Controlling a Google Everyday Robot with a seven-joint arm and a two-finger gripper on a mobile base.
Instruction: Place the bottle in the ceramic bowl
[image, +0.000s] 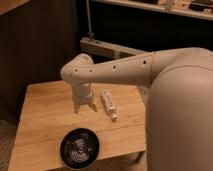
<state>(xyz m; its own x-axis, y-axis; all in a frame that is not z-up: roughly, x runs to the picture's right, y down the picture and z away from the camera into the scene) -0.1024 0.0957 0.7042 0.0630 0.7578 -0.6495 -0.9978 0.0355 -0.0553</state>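
Gripper (84, 107) hangs well above light wooden surface (45, 107), fingers (76, 108) spread wide, empty. Small slim white bottle (108, 103) lies flat just beside, at 3 o'clock; glossy black ceramic bowl (80, 147) at 6 o'clock. Risk: closing here grabs nothing; a sideways finger move would pass above the bottle.

Matt white gripper (85, 108) poised over a pale, grained wooden table (45, 120).
Just beside it, smooth white bottle (108, 103); nearer the camera, glossy black ceramic bowl (79, 147).

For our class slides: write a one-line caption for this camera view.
Open gripper high above wooden table, white bottle lying beside it, black bowl near front edge.
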